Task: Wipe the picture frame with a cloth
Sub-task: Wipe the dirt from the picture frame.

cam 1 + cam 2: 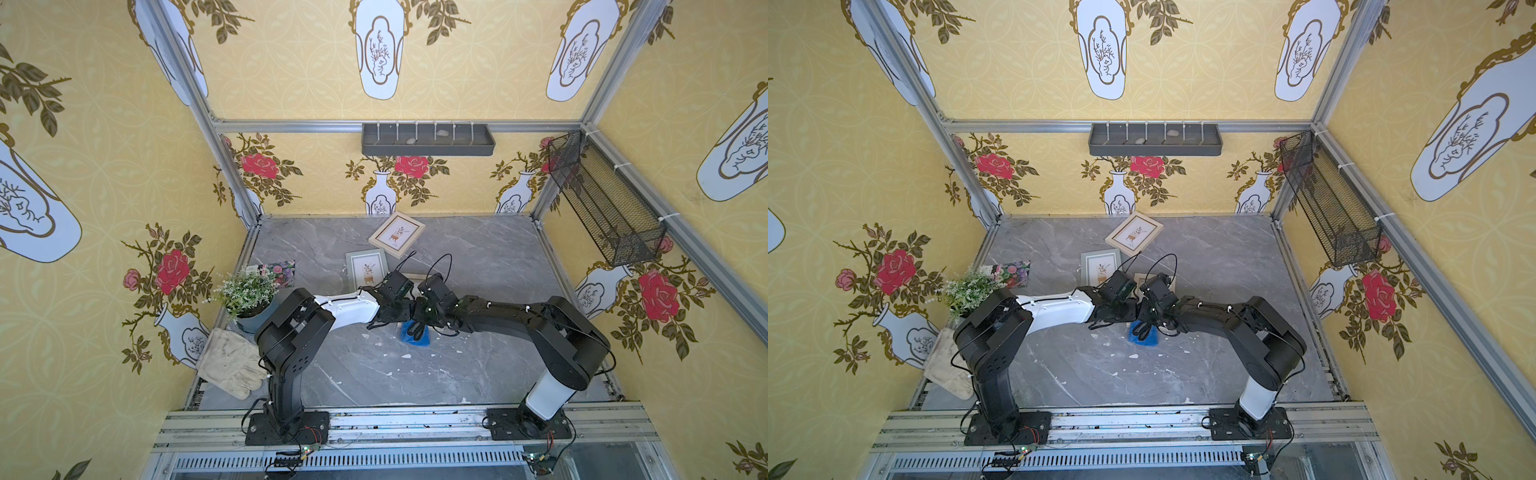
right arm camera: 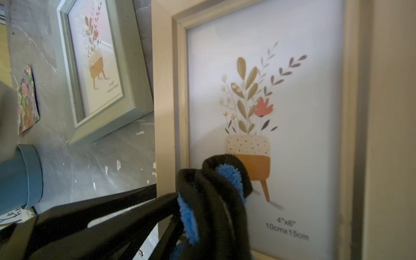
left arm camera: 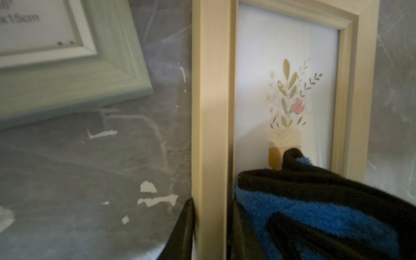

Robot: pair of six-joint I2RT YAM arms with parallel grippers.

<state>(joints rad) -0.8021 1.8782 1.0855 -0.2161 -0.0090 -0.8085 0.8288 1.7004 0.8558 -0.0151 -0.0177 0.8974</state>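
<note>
A beige picture frame [image 3: 211, 112] with a potted-plant print sits under both wrists. It is mostly hidden in both top views, where only an edge [image 1: 417, 275] shows. My left gripper [image 3: 211, 234] is shut on the frame's side rail, one finger [image 3: 184, 231] on the outside and the other on the glass side. The blue cloth [image 2: 225, 180] with black trim is bunched up, and my right gripper [image 2: 202, 236] is shut on it. The bunch touches the glass by the printed pot. A blue fold [image 1: 415, 334] hangs below the grippers.
A green frame [image 1: 365, 268] lies just left of the held one, with another beige frame [image 1: 397, 233] behind it. On the left are a potted plant [image 1: 249, 299], a floral card [image 1: 278, 272] and an off-white glove [image 1: 230, 365]. A wire basket [image 1: 602, 199] hangs on the right wall.
</note>
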